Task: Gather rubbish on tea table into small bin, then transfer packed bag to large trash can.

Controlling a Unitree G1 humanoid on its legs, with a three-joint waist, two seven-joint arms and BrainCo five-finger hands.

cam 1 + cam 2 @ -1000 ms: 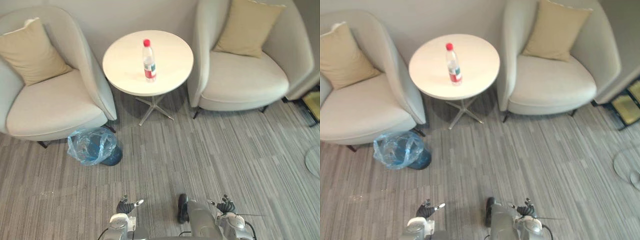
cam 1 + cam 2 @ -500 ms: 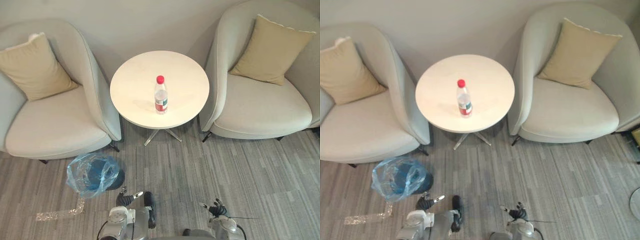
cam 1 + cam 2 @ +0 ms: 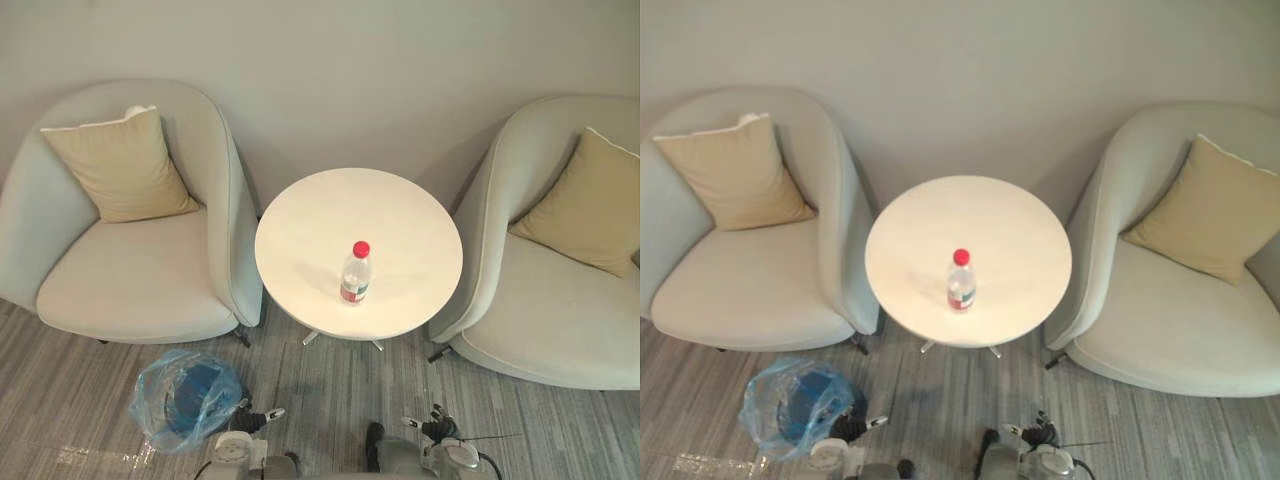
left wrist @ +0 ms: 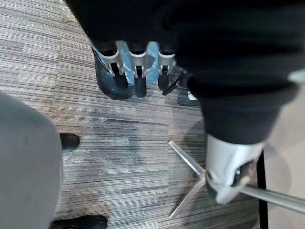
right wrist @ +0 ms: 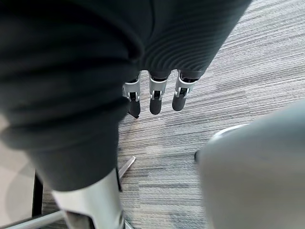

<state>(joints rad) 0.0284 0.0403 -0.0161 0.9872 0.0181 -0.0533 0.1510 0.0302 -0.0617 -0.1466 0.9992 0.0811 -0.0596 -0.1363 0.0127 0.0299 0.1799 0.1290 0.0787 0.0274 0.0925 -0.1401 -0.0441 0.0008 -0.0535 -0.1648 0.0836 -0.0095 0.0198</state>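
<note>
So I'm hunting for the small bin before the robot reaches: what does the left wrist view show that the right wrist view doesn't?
Left wrist view: the left hand, fingers straight, with the small bin and its blue bag just past them. Right wrist view: the right hand, fingers straight, hanging over carpet. Both: that striped grey carpet, a metal spoke of the table base and part of the robot's own smooth grey body.
</note>
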